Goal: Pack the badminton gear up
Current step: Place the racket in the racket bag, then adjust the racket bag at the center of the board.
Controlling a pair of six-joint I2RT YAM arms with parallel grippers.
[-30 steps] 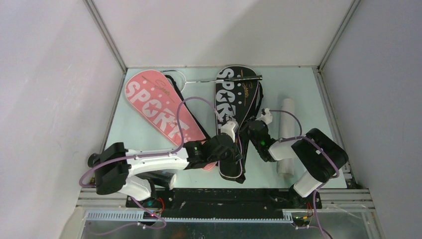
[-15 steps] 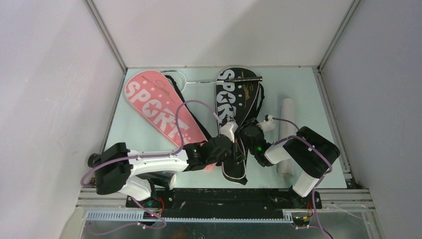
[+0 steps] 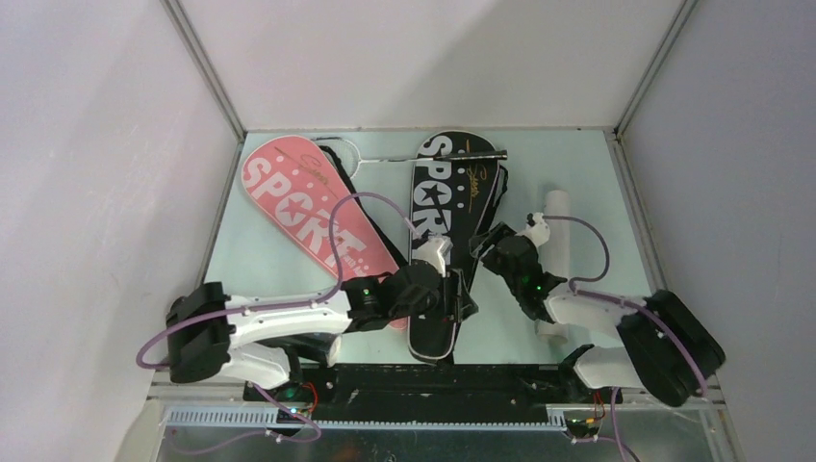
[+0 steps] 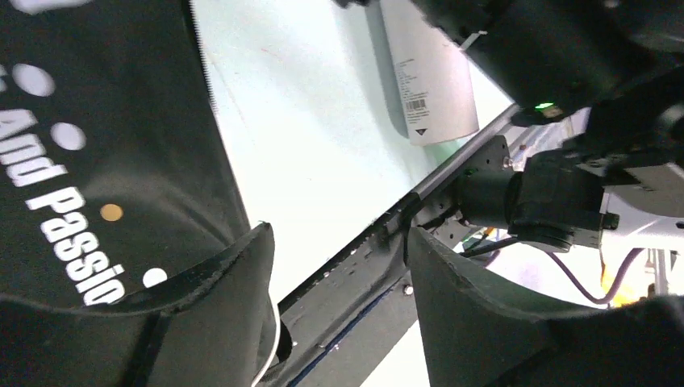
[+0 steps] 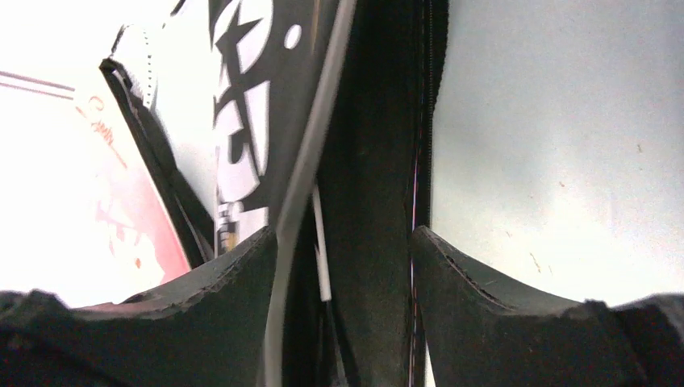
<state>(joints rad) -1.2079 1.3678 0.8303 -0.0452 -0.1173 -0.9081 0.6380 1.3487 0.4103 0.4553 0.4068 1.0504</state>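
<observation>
As they lie, two covers (image 3: pixel 293 202) (image 3: pixel 450 207) and one white tube (image 3: pixel 558 206) are visible.

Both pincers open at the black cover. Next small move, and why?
Probably lower the right pincer and close it on the black SPORT cover's side edge: that edge, gaping with a white strip showing inside, sits between its open fingers. The left pincer is open over table beside the cover.

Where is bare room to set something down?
Free: the pale green table's far right corner, beyond the white cylindrical tube; the near left strip between the pink racket-shaped cover and the table edge. Crowded: the middle, where left claw and right claw hang over the black racket-shaped cover.
</observation>
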